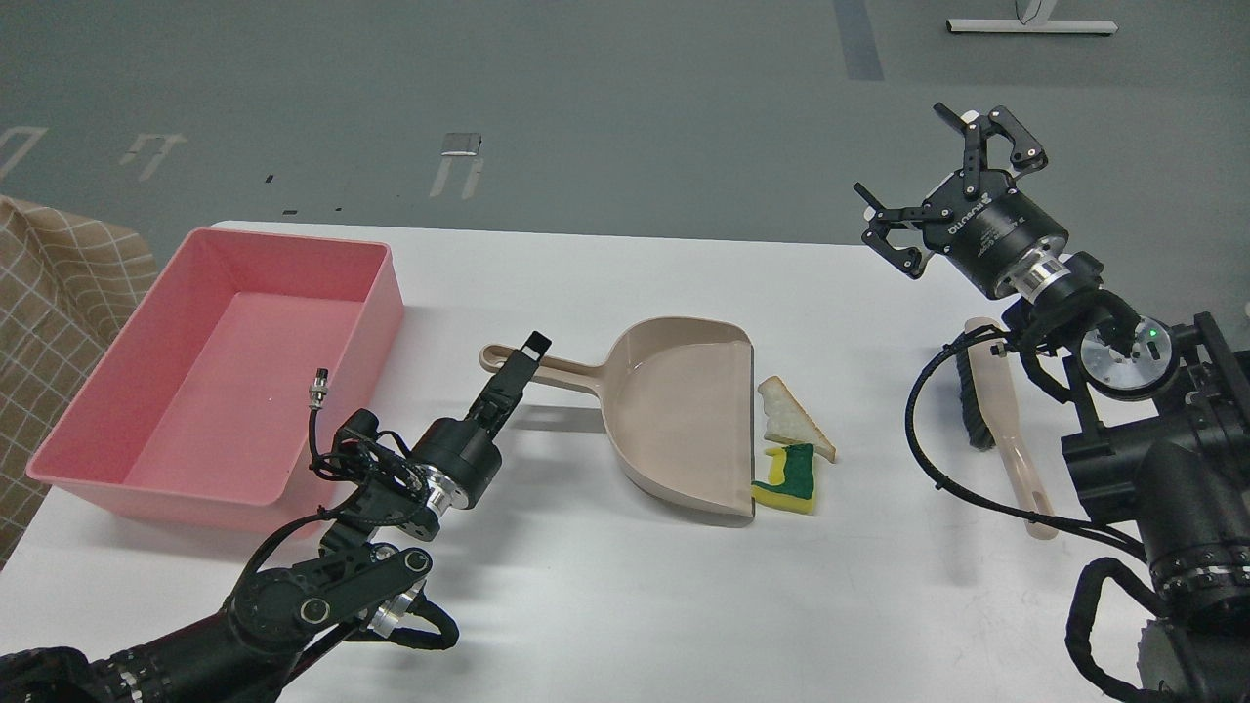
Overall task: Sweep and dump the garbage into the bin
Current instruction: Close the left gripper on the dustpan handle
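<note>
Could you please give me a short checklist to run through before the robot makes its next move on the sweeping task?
1. Left end effector seated on the dustpan handle: cannot tell; it is at the handle, fingers not distinguishable.
2. Right end effector free to take the brush: ok; open, raised, holding nothing.
3. Brush reachable: ok; it lies flat on the table below the right arm, partly hidden.
4. Garbage at the dustpan mouth: ok; bread slice and sponge lie just outside its open edge.
5. Pink bin ready: ok; upright, nothing visible inside.
</note>
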You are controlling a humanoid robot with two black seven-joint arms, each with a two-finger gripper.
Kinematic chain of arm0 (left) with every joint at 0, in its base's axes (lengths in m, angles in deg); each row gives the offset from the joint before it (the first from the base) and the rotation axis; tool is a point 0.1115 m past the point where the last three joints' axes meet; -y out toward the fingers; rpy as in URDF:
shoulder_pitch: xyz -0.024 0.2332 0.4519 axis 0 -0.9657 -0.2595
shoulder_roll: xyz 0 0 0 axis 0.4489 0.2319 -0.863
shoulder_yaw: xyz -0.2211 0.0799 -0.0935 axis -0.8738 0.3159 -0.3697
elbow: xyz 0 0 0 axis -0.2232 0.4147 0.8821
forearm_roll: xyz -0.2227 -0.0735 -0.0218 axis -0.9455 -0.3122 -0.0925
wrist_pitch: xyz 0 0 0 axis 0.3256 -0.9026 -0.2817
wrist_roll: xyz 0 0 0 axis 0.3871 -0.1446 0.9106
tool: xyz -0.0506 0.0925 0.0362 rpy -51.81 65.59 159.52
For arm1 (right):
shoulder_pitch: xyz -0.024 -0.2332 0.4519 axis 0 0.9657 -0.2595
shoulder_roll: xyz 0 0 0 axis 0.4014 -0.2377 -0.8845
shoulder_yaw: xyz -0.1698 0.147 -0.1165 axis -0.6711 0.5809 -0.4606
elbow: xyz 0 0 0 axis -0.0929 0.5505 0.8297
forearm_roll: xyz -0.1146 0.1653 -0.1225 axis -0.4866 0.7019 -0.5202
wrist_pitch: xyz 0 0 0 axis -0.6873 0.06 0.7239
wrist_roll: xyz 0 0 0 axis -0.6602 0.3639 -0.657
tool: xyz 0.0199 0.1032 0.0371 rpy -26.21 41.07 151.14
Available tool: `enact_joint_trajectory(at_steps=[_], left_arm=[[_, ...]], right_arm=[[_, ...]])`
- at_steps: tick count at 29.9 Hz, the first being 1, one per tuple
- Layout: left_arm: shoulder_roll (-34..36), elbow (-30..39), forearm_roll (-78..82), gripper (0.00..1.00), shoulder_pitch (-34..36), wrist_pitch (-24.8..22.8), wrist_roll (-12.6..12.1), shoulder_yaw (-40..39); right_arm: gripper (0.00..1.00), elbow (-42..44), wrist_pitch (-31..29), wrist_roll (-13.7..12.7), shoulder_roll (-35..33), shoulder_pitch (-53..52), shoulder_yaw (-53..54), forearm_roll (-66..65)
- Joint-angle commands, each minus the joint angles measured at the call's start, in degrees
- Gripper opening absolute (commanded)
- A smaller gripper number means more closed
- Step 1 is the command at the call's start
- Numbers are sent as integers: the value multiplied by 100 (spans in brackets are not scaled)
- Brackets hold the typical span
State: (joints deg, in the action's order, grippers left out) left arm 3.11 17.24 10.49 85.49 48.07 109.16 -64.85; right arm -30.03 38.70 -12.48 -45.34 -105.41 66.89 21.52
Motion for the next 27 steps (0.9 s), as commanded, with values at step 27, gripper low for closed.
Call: enact_joint_trajectory(at_steps=[27], left_arm=[[-288, -155, -26, 71, 166, 0, -5, 325]], right_arm=[[100, 9, 0, -10, 0, -22, 0, 0]])
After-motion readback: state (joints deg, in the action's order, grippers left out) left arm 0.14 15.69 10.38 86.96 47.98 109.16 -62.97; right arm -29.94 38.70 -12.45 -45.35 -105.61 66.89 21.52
